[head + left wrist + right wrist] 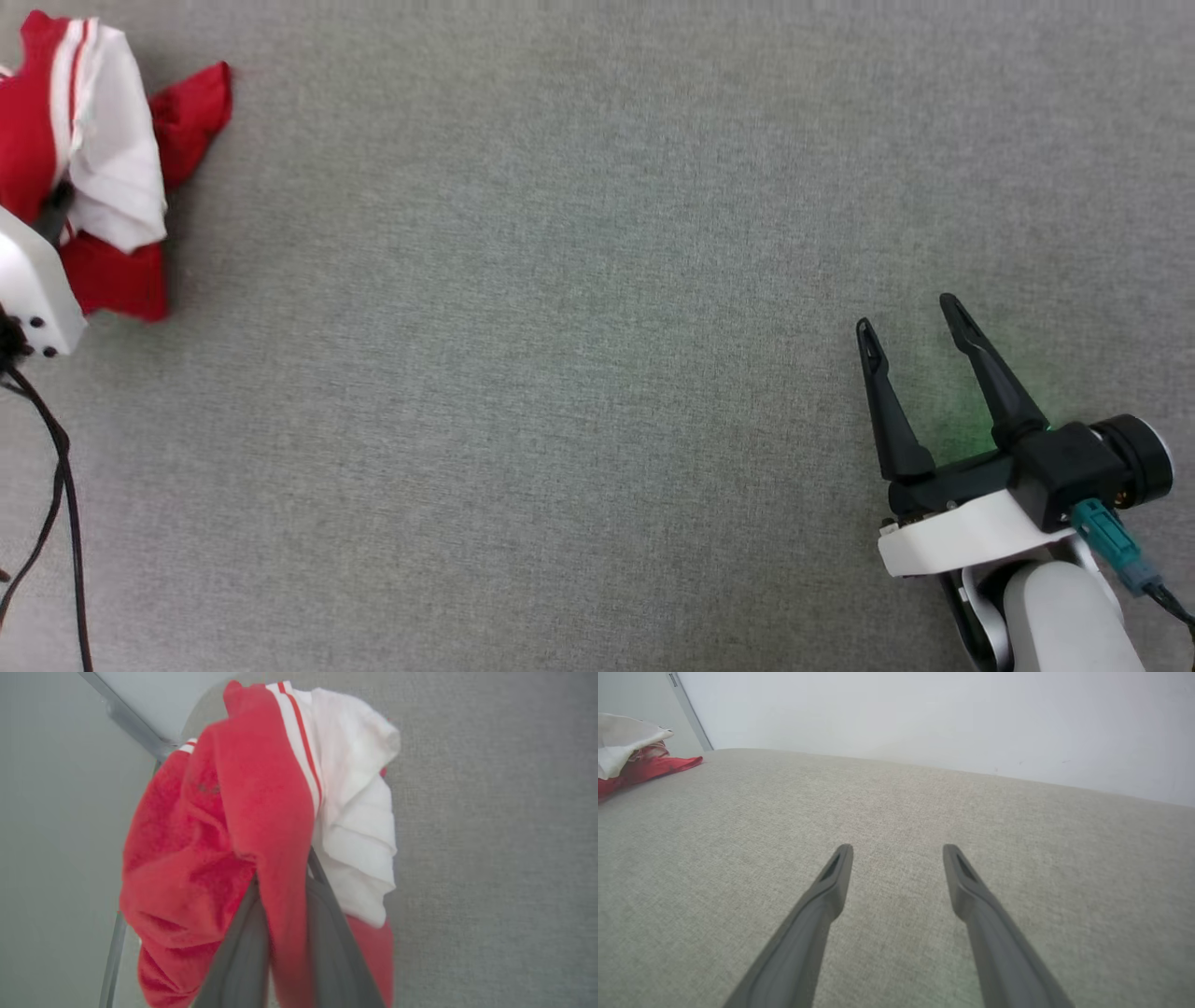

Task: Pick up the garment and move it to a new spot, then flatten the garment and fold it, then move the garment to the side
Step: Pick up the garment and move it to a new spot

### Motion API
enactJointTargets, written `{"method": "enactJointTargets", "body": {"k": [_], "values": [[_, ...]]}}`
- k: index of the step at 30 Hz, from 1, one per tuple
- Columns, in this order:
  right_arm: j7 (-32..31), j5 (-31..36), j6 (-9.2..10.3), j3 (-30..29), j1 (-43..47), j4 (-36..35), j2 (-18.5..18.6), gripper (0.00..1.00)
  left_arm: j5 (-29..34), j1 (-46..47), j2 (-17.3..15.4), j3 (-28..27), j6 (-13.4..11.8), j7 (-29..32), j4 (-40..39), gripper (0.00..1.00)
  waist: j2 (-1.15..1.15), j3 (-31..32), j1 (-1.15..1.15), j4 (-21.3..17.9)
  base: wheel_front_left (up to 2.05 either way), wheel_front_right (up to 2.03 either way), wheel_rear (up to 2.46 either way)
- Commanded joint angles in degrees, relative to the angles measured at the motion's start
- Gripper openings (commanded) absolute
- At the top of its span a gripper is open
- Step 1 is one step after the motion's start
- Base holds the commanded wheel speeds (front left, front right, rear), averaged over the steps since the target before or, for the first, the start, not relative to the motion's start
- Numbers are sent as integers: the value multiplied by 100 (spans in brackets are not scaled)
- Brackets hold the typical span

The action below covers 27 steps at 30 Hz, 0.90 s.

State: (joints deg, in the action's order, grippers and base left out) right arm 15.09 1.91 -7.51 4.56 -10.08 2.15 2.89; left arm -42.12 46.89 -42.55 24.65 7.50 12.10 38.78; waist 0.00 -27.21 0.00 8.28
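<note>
**Item 1: garment** point(93, 159). Red/white tee, bunched in a heap at the far-left corner of the grey surface point(579, 373), close to its left edge. Not flat, not folded.

**Item 2: left gripper** point(282, 870). Fingers drawn together w/ a red fold of the garment pinched between them. Rest of the cloth bulges round the fingers.

**Item 3: right gripper** point(909, 314). Fingers apart, nothing in them. Sits twd the near-right corner, well apart from the garment.

**Step in hand (est.):** pick-up, 1st of the seq. Grip looks made. You can't tell yet whether the heap is off the surface.

**Next move (est.):** you'd raise the left gripper till the cloth clears, then carry it twd the open middle of the surface, w/in reach of both grippers. Thin jersey will prob. hang & trail, so watch that the single-fold pinch doesn't slip. Keep the right gripper ready for spreading.
</note>
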Motion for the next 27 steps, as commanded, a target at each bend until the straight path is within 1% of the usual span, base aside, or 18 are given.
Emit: {"method": "enactJointTargets", "body": {"k": [1, 7, 9, 11, 15, 20, 24, 27], "values": [[12, -71, 4, 19, -7, 34, -3, 100, 2, 79, -44, 20, -5, -151, -23, 0, 0, 194, 0, 42, 0, 0, 0], [12, -250, 4, 30, 107, 158, -3, 100, 192, 188, -288, 154, -5, -880, -391, 0, 0, 777, 0, 49, 0, 0, 0], [12, -324, 4, -8, 158, 194, -3, 100, 272, 196, -359, 192, -5, -1036, -550, 0, 0, 974, 0, 26, 0, 0, 0], [12, -401, 4, -32, 222, 229, -3, 100, 349, 220, -389, 247, -5, -1102, -779, 0, 0, 1172, 0, -10, 0, 0, 0], [12, -491, 4, -115, 279, 252, -4, 100, 457, 176, -449, 408, -6, -1033, -1337, 0, 0, 1469, 0, -119, 0, 0, 0], [11, -558, 5, -284, 335, 266, -5, 100, 509, 48, -285, 622, -91, -770, -2163, 0, 0, 1721, 0, -328, 0, 0, 0], [12, -580, 4, -414, 350, 259, -6, 100, 544, -58, -66, 820, -267, -552, -2827, 0, 0, 1832, 0, -533, 0, 0, 0], [12, -558, 5, -551, 364, 246, -5, 100, 542, -207, 194, 1026, -391, -384, -3292, 0, 0, 1851, 0, -701, 0, 0, 0]]}}
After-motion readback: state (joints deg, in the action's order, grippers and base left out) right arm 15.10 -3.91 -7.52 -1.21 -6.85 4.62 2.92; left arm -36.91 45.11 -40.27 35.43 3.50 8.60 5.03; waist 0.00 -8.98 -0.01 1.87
